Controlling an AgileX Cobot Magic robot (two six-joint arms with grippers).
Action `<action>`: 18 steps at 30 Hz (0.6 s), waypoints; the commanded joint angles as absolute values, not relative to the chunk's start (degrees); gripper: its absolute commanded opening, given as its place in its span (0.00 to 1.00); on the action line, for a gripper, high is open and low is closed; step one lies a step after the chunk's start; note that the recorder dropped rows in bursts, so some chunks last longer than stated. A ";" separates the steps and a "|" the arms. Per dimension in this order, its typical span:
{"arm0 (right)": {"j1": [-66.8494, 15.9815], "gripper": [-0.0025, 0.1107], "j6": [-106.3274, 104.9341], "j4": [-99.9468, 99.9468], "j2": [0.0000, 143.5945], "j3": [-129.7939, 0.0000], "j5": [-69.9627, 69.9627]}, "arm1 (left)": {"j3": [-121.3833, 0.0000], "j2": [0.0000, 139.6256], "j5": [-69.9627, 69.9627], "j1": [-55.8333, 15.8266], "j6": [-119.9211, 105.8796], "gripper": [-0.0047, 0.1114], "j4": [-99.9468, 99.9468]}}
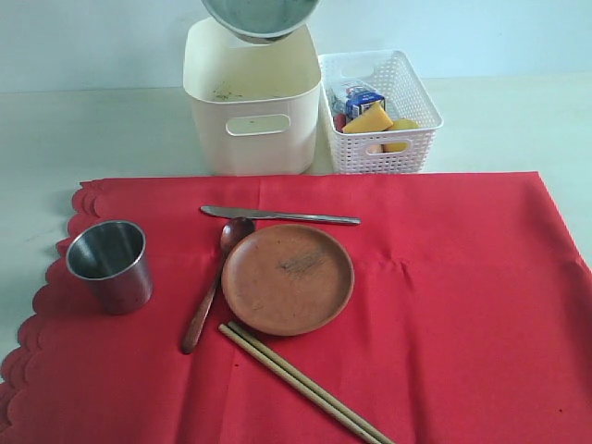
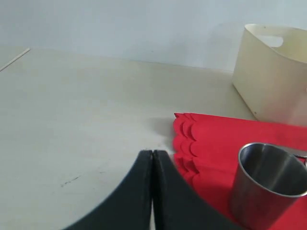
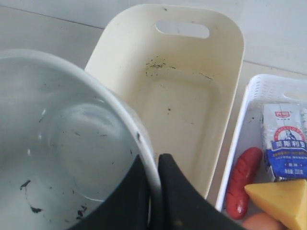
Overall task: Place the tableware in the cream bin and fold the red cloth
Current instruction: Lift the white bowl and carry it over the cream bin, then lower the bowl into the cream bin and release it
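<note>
The step in hand looks to be the first deposit: the right hand (image 3: pixel 152 162) is pinched shut on the rim of the bowl (image 3: pixel 72 139), one finger inside and one outside, and holds it above the open cream bin (image 1: pixel 231 153), which contains only a few dark specks; the next move, I judge, calls for lowering the bowl between the bin's walls and parting the fingers so that it settles flat rather than drops; the left hand (image 2: pixel 152 157) has its fingers pressed together on nothing, over the bare counter (image 2: pixel 72 110) near the scalloped edge of the red cloth (image 1: pixel 444 296). Counted: one bowl (white or metal, hard to tell, as the views disagree); one steel cup (image 1: pixel 109 264), one brown plate (image 1: pixel 288 279), one wooden spoon (image 1: pixel 208 296), one knife (image 1: pixel 277 215) and two chopsticks (image 1: pixel 305 385), all lying on the one unfolded cloth; one cream bin; one white lattice basket (image 1: pixel 416 153) just beside it.
</note>
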State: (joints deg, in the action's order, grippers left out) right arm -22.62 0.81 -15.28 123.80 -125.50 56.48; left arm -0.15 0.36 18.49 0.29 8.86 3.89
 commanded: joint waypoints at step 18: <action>-22.65 0.02 5.52 -14.12 139.94 -134.79 52.21 | 0.00 0.00 18.26 -0.06 9.02 0.05 3.86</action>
State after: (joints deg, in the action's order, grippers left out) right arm -22.62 4.86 -14.31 139.10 -133.95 54.02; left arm -0.15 0.36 18.49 0.29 8.86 3.89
